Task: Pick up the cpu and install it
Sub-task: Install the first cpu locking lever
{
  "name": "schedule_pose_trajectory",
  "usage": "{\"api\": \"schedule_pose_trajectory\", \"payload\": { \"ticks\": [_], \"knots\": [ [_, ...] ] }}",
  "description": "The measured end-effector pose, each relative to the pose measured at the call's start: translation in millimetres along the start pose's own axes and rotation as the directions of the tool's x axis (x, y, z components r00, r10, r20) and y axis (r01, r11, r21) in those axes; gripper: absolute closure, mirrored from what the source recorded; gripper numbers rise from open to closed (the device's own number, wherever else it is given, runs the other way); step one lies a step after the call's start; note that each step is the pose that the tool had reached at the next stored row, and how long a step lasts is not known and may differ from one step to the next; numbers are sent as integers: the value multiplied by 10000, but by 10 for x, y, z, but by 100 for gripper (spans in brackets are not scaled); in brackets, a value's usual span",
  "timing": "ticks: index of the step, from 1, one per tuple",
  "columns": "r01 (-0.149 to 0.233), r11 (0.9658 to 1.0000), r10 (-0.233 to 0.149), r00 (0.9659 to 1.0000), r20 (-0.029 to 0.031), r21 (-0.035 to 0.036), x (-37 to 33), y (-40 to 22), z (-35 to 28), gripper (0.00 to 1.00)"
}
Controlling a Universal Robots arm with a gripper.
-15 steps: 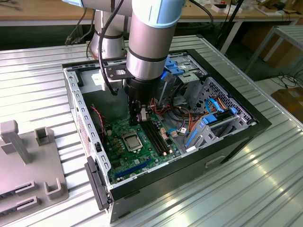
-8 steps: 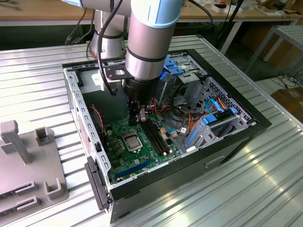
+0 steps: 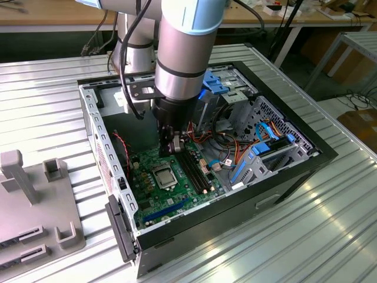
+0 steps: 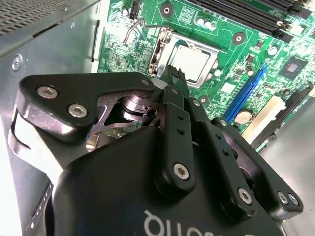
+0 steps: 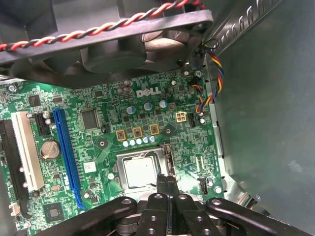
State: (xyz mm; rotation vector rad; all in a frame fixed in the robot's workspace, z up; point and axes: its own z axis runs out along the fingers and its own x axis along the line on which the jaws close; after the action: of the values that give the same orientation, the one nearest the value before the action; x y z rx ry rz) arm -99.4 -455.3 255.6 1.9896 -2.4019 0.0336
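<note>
The cpu (image 5: 139, 169) already sits flat in the socket (image 5: 142, 169) on the motherboard (image 5: 98, 142), silver-grey top up, square so no long axis to speak of; in the exterior view the cpu (image 3: 164, 175) lies toward the board's edge nearest the case's rear wall, about midway along it. The gripper (image 5: 166, 184) hangs just above the board, fingers pressed together with no gap and nothing between them, tips at the socket's edge beside the chip rather than over its middle; in the second wrist view the gripper (image 4: 173, 73) tips sit just short of the cpu (image 4: 191, 63). In the exterior view the gripper (image 3: 171, 148) is down inside the open computer case (image 3: 294, 154), slightly off the socket toward the memory slots (image 3: 194, 168). Judged: chip is seated, the socket's retaining lever (image 4: 132, 29) looks unlatched, lying beside the frame. Around: case fan (image 5: 123, 44) with red-black twisted wires (image 5: 98, 29) close over the board's edge near the socket, blue expansion slot (image 5: 66, 152), coin cell (image 5: 48, 149), drive cage with blue cables (image 3: 259, 147) at the case's far end, well apart. The fan housing crowds the space on that side.
</note>
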Motion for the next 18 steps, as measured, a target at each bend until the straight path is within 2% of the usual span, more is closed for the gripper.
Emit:
{"api": "schedule_pose_trajectory", "payload": {
  "ticks": [12,15,18],
  "knots": [
    [-2,10000,2,10000,0,0,3,11,0,89],
    [-2,10000,2,10000,1,0,-9,-48,1,89],
    [0,10000,0,10000,5,-5,-33,-171,6,89]
  ]
}}
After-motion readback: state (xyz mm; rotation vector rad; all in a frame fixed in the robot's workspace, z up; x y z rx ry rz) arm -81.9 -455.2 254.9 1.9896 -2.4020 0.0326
